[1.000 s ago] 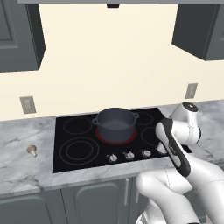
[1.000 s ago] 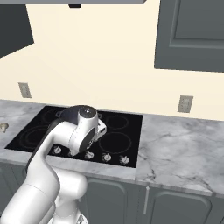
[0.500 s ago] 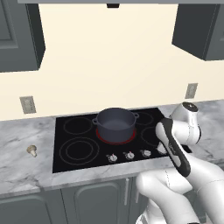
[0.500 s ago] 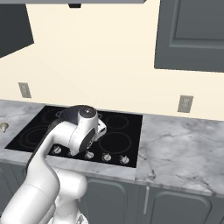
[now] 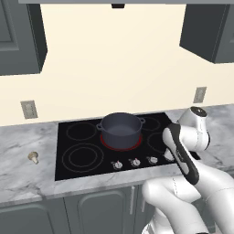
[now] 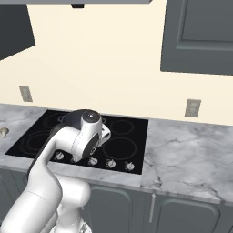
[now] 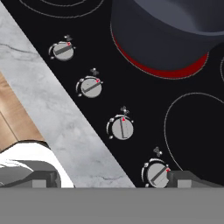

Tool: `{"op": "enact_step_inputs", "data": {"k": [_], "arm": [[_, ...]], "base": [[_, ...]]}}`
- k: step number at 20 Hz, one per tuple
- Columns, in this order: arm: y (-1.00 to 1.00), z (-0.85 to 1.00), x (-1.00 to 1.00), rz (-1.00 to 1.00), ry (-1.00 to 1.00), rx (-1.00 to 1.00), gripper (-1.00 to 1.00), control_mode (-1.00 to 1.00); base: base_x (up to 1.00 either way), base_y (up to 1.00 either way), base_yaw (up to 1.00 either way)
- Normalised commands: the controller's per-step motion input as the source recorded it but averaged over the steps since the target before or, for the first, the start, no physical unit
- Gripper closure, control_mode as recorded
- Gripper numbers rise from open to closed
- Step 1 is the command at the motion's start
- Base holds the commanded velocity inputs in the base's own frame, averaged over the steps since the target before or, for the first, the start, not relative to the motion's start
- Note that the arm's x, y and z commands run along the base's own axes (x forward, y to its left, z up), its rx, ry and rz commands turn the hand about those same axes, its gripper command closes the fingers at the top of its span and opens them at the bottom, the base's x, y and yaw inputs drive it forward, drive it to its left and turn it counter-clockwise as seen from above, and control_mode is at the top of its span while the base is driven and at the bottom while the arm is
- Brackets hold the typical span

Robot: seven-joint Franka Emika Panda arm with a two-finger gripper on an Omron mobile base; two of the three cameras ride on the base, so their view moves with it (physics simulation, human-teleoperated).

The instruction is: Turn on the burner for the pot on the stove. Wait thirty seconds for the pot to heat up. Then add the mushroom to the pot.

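The dark blue-grey pot stands on the black stove, over a burner that glows red around its base. In the hand view the pot fills the top right, with the red glow of the burner under its edge. My gripper hovers open over the stove's front edge and the row of silver knobs, nothing between its fingers. That middle knob stands at a different angle from its neighbours. The small tan mushroom lies on the marble counter left of the stove, and it is also at the left edge of the right base view.
The grey marble counter runs on both sides of the stove. Dark wall cabinets hang above at left and right. Outlets sit on the cream wall. My own arm hides the pot in the right base view.
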Motion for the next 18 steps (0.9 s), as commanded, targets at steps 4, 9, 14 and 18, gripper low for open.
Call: {"op": "enact_step_inputs", "data": {"k": [4,9,14,18], "arm": [[0.0,0.0,0.0,0.0,0.0,0.0,-1.0,-1.0],[0.0,0.0,0.0,0.0,0.0,0.0,-1.0,-1.0],[0.0,0.0,0.0,0.0,0.0,0.0,-1.0,-1.0],[0.0,0.0,0.0,0.0,0.0,0.0,-1.0,-1.0]], "base": [[0.0,0.0,0.0],[0.0,0.0,0.0],[0.0,0.0,0.0],[0.0,0.0,0.0]]}}
